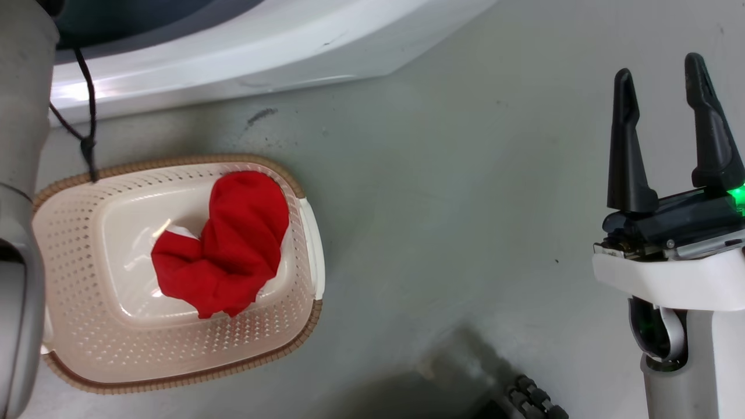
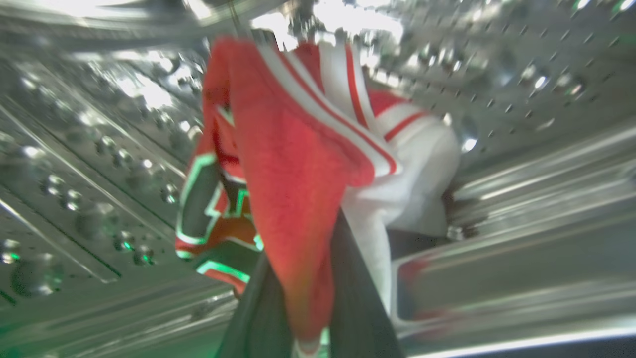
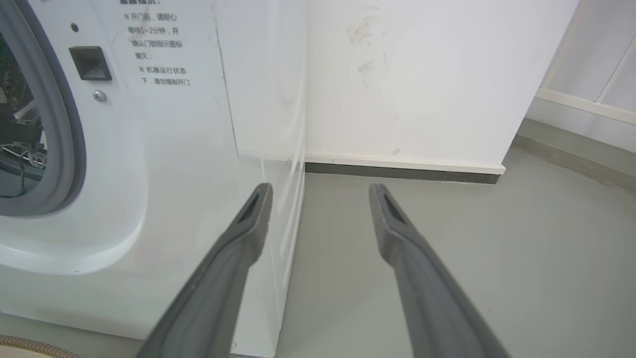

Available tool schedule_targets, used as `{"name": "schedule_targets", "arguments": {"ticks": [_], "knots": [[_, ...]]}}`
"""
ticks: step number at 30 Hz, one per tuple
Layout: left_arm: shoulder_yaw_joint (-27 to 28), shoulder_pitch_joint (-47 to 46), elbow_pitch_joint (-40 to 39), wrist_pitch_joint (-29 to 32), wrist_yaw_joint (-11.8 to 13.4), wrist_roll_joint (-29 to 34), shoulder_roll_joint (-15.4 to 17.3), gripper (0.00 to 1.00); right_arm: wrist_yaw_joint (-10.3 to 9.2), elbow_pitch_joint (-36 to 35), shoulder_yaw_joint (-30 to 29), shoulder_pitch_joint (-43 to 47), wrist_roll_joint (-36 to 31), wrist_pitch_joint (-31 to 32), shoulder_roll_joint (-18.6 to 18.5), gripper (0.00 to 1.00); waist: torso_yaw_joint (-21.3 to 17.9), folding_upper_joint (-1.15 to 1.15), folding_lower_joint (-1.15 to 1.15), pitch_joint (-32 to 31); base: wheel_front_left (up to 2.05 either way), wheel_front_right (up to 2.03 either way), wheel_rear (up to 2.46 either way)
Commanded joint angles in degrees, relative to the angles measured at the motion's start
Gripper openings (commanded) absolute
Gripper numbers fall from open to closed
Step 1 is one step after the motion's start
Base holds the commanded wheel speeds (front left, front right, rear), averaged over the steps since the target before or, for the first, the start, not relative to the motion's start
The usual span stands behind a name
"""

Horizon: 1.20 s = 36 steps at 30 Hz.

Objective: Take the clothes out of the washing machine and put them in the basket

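Note:
A plain bright red garment [image 1: 233,250] lies crumpled in the cream basket [image 1: 75,262], which stands on the floor in front of the white washing machine [image 1: 262,41]. Inside the shiny perforated drum [image 2: 521,74], my left gripper [image 2: 305,238] is shut on the red garment with white stripes [image 2: 298,149], which hangs up and over its dark fingers. My pale left forearm [image 1: 20,203] runs along the head view's left edge toward the machine. Off to the right over bare floor, my right gripper [image 1: 657,67] is open with nothing in it. In the right wrist view the right gripper [image 3: 322,188] points past the machine's front [image 3: 174,149].
A thin black cord [image 1: 87,116] hangs from my left arm down to the basket's brown rim. The grey porthole rim [image 3: 69,149] shows left of the right gripper. A white wall [image 3: 422,74] with a dark skirting stands behind grey floor [image 3: 497,248].

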Motion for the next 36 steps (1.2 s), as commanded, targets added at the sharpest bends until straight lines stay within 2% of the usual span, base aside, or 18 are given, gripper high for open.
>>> {"name": "schedule_targets", "arguments": {"ticks": [1, 9, 19, 27, 36], "knots": [[-0.2, 1.2, -0.6, -1.6, 0.0, -0.3, -0.2, 0.00, -0.06, 0.1, 0.1, -0.2, -0.5, -0.1, 0.1, 1.00, 0.3, 0.00, 0.00, -1.1, 0.00, 0.00, 0.00], [-2.3, 9.6, -3.1, -13.6, 0.0, -3.7, -2.2, 0.00, -0.06, 1.3, 0.2, 2.3, -2.3, -0.1, 0.1, 1.00, 3.5, 0.00, 0.00, -8.1, 0.00, 0.00, 0.00], [-6.6, 23.1, -8.0, -24.6, 0.0, -7.5, -3.0, 0.00, -0.05, 2.8, 0.2, 7.0, -5.0, -0.1, 0.1, 1.00, 8.2, 0.00, 0.00, -18.5, 0.00, 0.00, 0.00], [-6.9, 33.6, -14.1, -28.2, 0.7, -8.2, -2.3, 0.00, -0.06, 3.7, -0.1, 11.4, -6.0, -0.1, 0.1, 1.00, 10.9, 0.00, 0.00, -25.9, 0.00, 0.00, 0.00], [-5.9, 44.1, -29.8, -28.7, 4.9, -7.1, 0.2, 0.00, -0.06, 4.3, 0.3, 14.8, -6.7, -0.1, 0.1, 1.00, 13.2, 0.00, 0.00, -31.7, 0.00, 0.00, 0.00]]}}
